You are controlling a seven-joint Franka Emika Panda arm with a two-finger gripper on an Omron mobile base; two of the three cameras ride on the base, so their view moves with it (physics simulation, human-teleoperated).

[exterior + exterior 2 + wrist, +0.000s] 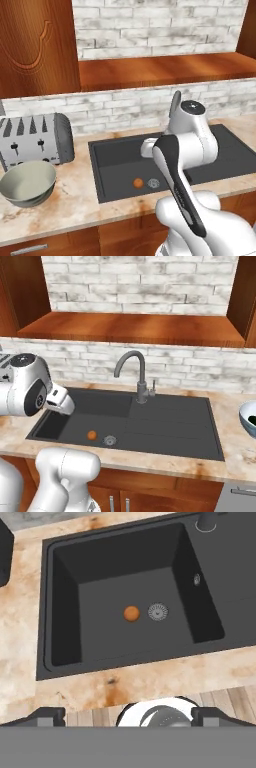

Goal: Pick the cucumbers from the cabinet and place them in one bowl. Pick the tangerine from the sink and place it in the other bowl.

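Resting on the flat floor of the sink, a matte charcoal rectangular basin with steep walls, the tangerine is a small smooth orange ball just beside the round ribbed metal drain; the same pair appears in the left base view, tangerine and drain, and in the right base view at and. A flat drainboard of the same dark material extends to one side, and a curved grey tap rises behind it. Mottled beige stone with rusty stains forms the counter around the basin. On it stand a brushed grey toaster with 2 lever slots on its face, cut off at the frame edge, and the deep grey-green bowl with its paler inside. At the far right the pale blue bowl is cut by the frame edge, and something dark green lies inside it, too little shown to identify. Above, the reddish-brown cabinet has a carved door panel and a doorless shelf backed by whitewashed brick. The gripper hangs high over the basin, its 2 dark finger tips set wide apart with nothing between them. No writing is legible anywhere
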